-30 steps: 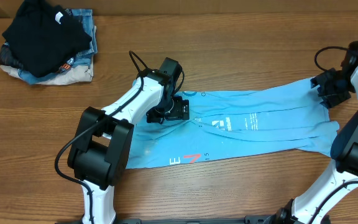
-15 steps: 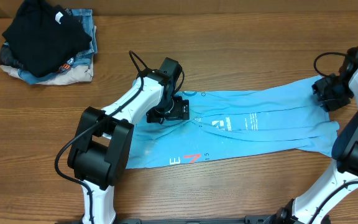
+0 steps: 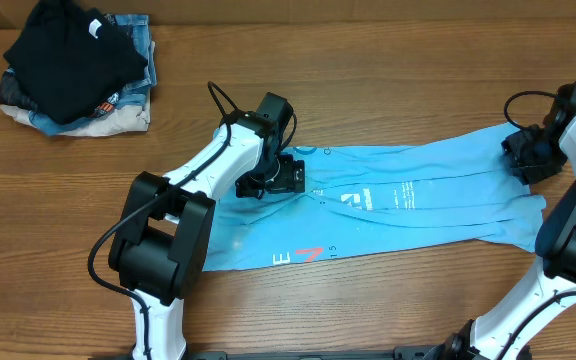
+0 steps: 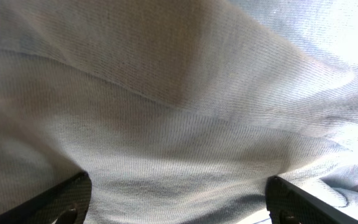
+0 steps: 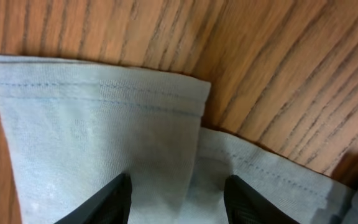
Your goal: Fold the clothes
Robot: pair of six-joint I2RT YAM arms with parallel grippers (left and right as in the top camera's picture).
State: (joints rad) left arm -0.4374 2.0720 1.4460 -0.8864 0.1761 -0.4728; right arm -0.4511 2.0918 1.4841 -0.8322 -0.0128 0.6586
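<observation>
Jaws of the left gripper [image 3: 286, 178] stood spread wide, low on the T-shirt [image 3: 408, 200], with cloth filling the gap between them. Right gripper [image 5: 179, 196] jaws stood half apart, the shirt's stitched hem between and ahead of them; whether they pinched it was unclear.

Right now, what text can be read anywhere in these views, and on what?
"E 7": white E, red-orange 7, on the light blue T-shirt.
White print at mid-shirt: too small to read.
White tag on the black garment: too small to read.
Wrist views: no text.
</observation>
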